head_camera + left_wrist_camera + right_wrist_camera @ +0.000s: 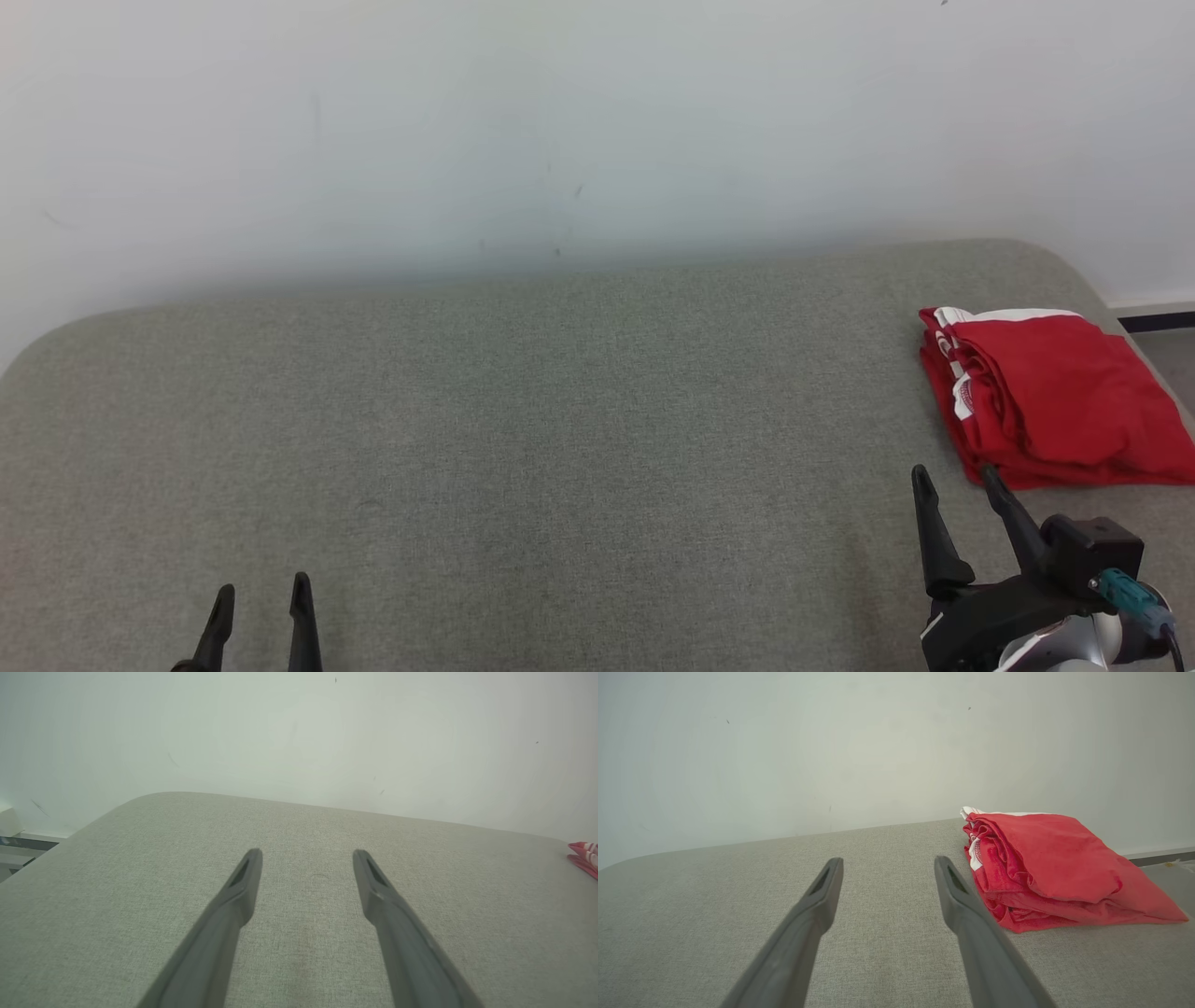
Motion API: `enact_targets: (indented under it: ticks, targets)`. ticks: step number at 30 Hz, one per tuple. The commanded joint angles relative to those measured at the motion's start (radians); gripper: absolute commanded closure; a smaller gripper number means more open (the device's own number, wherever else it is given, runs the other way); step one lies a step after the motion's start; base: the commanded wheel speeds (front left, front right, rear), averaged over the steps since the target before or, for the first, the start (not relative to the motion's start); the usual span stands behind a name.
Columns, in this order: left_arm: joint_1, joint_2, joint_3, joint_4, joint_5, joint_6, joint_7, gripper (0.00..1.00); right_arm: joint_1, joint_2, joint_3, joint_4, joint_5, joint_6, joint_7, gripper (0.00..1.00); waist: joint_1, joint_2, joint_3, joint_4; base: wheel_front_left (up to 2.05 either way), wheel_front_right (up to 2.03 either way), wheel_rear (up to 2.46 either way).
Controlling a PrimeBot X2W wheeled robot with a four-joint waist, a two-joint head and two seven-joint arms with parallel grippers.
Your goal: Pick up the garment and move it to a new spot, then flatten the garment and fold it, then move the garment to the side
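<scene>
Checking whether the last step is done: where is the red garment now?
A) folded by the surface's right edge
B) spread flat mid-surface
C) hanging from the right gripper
A: the folded red garment lies at the right edge of the grey surface, beyond the open right gripper.

Nothing legible appears anywhere. The folded red garment (pixel 1055 401) carries white markings along its layered edge, seen from the head and the right wrist views. They are caught in the folds and too small and broken to read as letters, numbers or a logo.
</scene>
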Motion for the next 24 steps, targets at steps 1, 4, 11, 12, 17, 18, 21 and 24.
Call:
enact_targets:
  ticks: [1,4,11,12,17,18,21,24]
  targets:
    - [-0.004,0.0,0.0,-0.003,0.004,0.002,0.0,0.0,0.01,0.003,-0.002,-0.005,-0.006,-0.003,-0.003,0.0,0.0,0.0,0.003,0.0,0.0,0.0,0.0]
    - [-0.01,0.0,-0.001,-0.006,0.006,0.004,0.0,0.0,0.012,0.004,-0.002,-0.006,-0.008,-0.003,-0.003,0.0,0.0,0.0,0.009,-0.001,0.0,0.0,0.0]
    - [-0.007,0.0,-0.001,-0.015,0.006,0.005,0.0,0.0,0.013,0.011,-0.002,-0.01,-0.011,-0.003,-0.001,0.0,0.0,0.0,0.018,-0.003,0.0,0.0,0.0]
    - [-0.004,0.0,-0.002,-0.012,0.001,0.001,0.0,1.0,0.002,0.009,0.0,-0.005,-0.008,0.0,0.0,1.0,0.0,0.0,0.018,-0.004,0.0,0.0,0.0]
    - [0.008,-0.008,0.0,0.032,-0.013,-0.001,0.009,1.0,0.027,0.016,0.0,0.033,0.005,0.0,0.006,1.0,0.0,0.0,0.019,-0.003,0.0,0.0,0.0]
    - [0.002,-0.008,0.004,0.035,-0.032,-0.002,0.018,1.0,0.025,0.017,-0.005,0.033,0.023,0.0,0.012,1.0,0.0,0.0,0.019,-0.003,0.0,0.0,0.0]
    - [-0.009,-0.007,0.009,0.039,-0.091,-0.005,0.037,1.0,0.023,0.021,-0.014,0.029,0.08,0.0,0.025,1.0,0.0,0.0,0.02,-0.002,0.0,0.0,0.0]
    - [-0.014,-0.007,0.008,0.037,-0.151,-0.008,0.051,1.0,0.024,0.024,-0.018,0.022,0.136,0.0,0.035,1.0,0.0,0.0,0.021,0.0,0.0,0.0,0.0]
